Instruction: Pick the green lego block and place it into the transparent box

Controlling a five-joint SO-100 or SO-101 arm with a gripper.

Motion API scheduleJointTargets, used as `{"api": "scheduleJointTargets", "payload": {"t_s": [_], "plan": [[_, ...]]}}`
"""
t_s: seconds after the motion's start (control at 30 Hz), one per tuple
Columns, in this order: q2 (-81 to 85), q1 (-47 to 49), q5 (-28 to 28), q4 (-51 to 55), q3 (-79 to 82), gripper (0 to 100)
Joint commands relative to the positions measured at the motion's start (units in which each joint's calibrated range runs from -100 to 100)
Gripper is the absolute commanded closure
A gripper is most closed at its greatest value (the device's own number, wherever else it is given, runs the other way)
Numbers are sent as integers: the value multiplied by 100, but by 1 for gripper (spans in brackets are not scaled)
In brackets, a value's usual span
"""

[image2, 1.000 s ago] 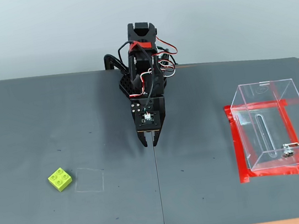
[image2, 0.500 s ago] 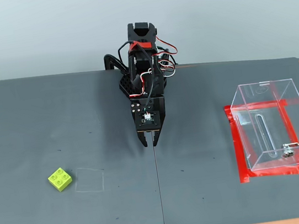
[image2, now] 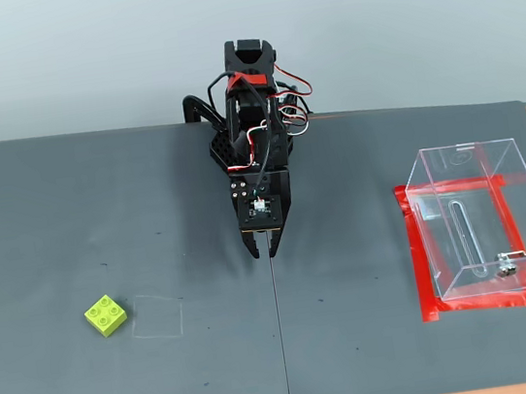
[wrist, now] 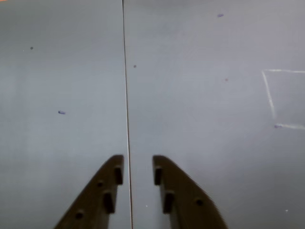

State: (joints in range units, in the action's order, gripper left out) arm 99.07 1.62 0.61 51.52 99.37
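Centrally, hand (image2: 264, 252) low over the mat seam (image2: 281, 332), fingers slightly apart, empty.

Fixed cam: high, front, whole mat (image2: 101, 229). Wrist cam: close, looking down; both show mat seam (image2: 280, 332).

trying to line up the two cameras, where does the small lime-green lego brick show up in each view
Fixed view: the small lime-green lego brick lies on the dark grey mat at lower left, just left of a faint chalk-like square outline.
Wrist view: the brick is not in it; only the mat and the end effector show.
Shared landmark: the faint square outline, at the right edge in the wrist view; the seam between the two mats also appears in both.
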Motion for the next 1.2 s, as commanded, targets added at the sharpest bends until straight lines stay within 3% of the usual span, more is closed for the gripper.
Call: {"api": "scheduleJointTargets", "payload": {"t_s": [0.0,1.17], "plan": [[26,-39,-22,4,27,93],[26,-39,-22,4,27,93]]}}
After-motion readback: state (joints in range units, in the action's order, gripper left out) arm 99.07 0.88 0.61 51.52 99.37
